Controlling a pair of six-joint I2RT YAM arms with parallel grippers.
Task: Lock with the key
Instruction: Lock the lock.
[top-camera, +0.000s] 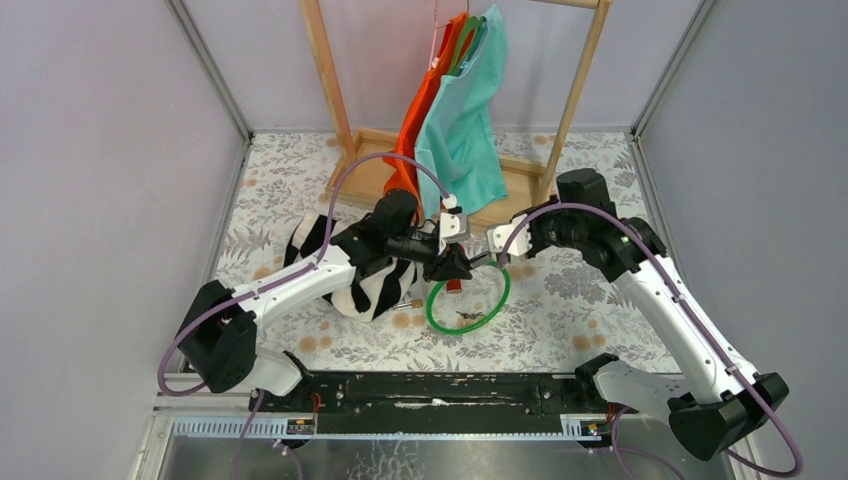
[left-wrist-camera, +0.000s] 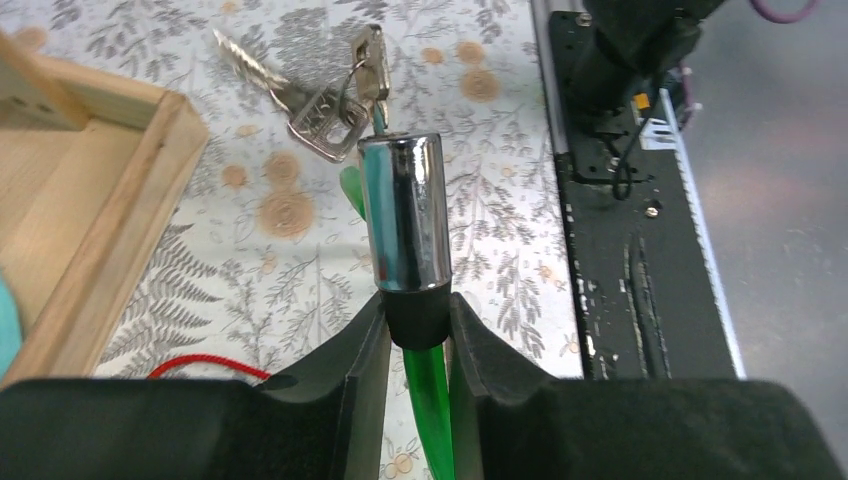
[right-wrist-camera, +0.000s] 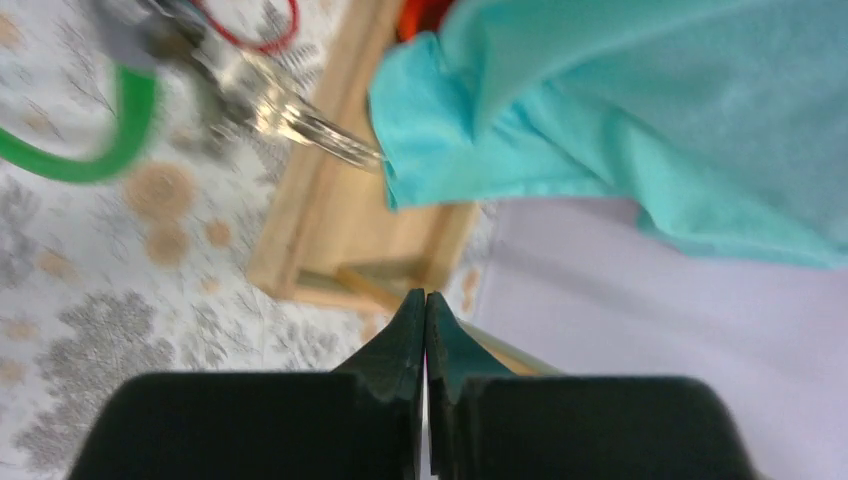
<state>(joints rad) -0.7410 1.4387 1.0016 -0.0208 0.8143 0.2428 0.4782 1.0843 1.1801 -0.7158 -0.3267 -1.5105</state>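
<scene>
My left gripper is shut on the black collar of the lock, a chrome cylinder on a green cable. A key sits in the cylinder's far end, with one more key hanging from its ring. From above, the left gripper holds the lock over the table and the green cable loops below it. My right gripper is shut with nothing visible between its fingers. It stands just right of the lock, apart from the blurred keys.
A wooden clothes rack with a teal garment and an orange one stands at the back; its base is close to the lock. A black-and-white striped cloth lies under my left arm. A red string trails nearby.
</scene>
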